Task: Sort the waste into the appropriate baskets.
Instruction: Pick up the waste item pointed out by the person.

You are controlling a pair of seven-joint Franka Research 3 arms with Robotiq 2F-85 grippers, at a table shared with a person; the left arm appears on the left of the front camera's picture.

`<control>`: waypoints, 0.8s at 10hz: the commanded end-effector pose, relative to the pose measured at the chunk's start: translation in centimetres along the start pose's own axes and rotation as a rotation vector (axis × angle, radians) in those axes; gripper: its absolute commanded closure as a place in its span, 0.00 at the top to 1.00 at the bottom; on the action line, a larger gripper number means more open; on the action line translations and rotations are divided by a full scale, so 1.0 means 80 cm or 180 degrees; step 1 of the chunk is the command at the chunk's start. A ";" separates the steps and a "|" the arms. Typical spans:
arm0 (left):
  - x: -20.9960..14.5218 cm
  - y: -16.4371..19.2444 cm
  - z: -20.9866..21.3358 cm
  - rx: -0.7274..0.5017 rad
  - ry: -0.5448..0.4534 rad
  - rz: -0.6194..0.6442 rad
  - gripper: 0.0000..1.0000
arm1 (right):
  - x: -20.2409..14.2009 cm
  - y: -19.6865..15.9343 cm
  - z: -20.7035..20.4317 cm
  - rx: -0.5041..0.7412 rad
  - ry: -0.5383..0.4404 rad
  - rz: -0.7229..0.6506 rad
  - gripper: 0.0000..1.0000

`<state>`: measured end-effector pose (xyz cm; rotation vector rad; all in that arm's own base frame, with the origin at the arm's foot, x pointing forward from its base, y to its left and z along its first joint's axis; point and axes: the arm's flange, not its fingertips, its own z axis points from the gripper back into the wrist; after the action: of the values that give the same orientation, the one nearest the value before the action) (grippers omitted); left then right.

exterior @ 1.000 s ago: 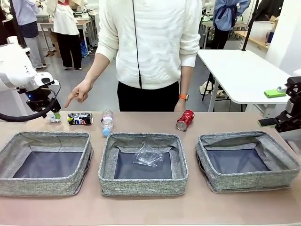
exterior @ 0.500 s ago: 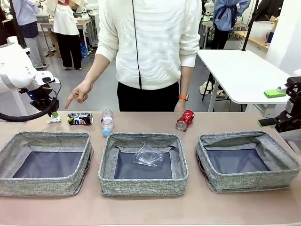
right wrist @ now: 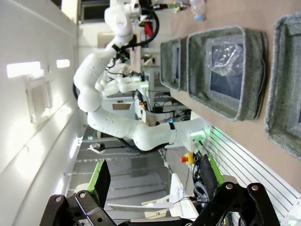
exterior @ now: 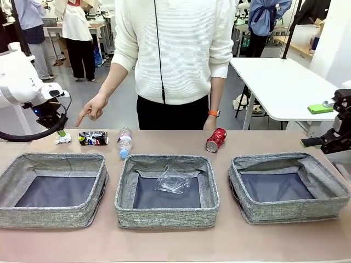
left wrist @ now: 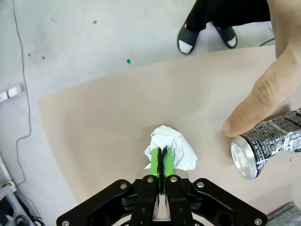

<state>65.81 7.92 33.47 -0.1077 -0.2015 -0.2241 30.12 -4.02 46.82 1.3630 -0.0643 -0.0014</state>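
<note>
A white paper wad (exterior: 62, 139) (left wrist: 181, 150) lies at the table's far left corner. My left gripper (exterior: 61, 132) (left wrist: 162, 153) stands over it, its green pads pressed together and pinching the wad's near edge. Beside it lie a crushed dark blue can (exterior: 93, 138) (left wrist: 268, 146), a clear blue-capped bottle (exterior: 125, 141) and, farther right, a crushed red can (exterior: 216, 139). Three grey baskets sit in a row: left (exterior: 55, 159), middle (exterior: 164, 211), right (exterior: 290, 211). A crumpled clear cup (exterior: 173, 181) rests in the middle one. My right gripper (exterior: 328, 143) (right wrist: 155, 174) hangs open at the right edge.
A person stands at the far side, one hand (exterior: 93, 108) pointing down near the dark can, its fingertip (left wrist: 263, 94) close to the can's top. The other hand rests behind the red can. A white table (exterior: 285, 87) stands at the back right.
My left gripper has closed its fingers on the paper wad. The wad has shifted a little. The right arm and the person's hands have stayed put.
</note>
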 end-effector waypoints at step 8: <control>-0.093 -0.056 0.190 0.0231 0.0066 0.0027 0.00 | 0.000 0.007 -0.001 0.0057 -0.0024 -0.0054 1.00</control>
<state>59.13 7.27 43.40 -0.0950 -0.2055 -0.2284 30.12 -4.03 46.86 1.3627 -0.0653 -0.0012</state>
